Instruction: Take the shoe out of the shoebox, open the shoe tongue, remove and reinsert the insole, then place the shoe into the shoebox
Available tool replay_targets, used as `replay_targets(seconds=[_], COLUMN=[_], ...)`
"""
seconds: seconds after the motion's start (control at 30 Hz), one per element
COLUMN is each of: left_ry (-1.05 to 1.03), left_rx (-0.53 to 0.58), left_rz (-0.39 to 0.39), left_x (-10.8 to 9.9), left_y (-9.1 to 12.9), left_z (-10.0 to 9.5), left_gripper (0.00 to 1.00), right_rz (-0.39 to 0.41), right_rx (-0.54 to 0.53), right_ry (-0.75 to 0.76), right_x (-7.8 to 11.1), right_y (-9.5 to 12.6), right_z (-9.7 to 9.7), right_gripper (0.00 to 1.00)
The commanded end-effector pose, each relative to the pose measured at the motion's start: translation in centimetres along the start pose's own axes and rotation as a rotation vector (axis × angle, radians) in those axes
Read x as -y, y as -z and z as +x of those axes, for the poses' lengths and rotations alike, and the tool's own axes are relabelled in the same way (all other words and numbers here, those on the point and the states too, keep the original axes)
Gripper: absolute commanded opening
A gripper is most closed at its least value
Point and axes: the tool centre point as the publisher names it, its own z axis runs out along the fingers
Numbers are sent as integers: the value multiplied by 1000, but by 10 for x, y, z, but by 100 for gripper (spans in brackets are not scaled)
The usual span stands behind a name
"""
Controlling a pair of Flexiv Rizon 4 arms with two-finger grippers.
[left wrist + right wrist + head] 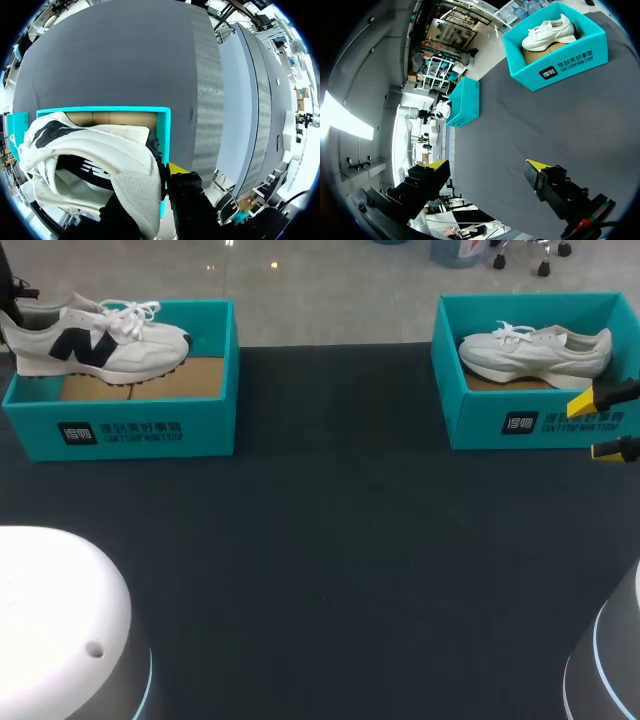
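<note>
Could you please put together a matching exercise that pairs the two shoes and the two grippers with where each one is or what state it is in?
Things
1. shoe with the dark logo
2. all-white shoe
3. left gripper
4. right gripper

Places and states
A. open, on the near side of the right shoebox
B. lying inside the right shoebox
C. over the left shoebox, heel in a gripper
D. shut on a shoe's heel

Pairs: 1-C, 2-B, 3-D, 4-A
</note>
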Motion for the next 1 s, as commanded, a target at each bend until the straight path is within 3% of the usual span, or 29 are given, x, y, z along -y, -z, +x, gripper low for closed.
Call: replay_targets(seconds=[0.03,0.73,1.0], left_ry=[-17,-70,-88], left_rx=[1,33,34], left_rz=[19,5,14], left_x=[-10,-15,-8], left_y=[-7,-53,-73], left_z=[-6,-24,-30], left_gripper=[0,0,0], right_rz=[1,1,1], right_rx=[2,2,2], right_ry=[-1,-1,-1], right_x=[0,0,0], right_y=[0,0,0], right_z=[0,0,0], right_gripper=[100,100,100])
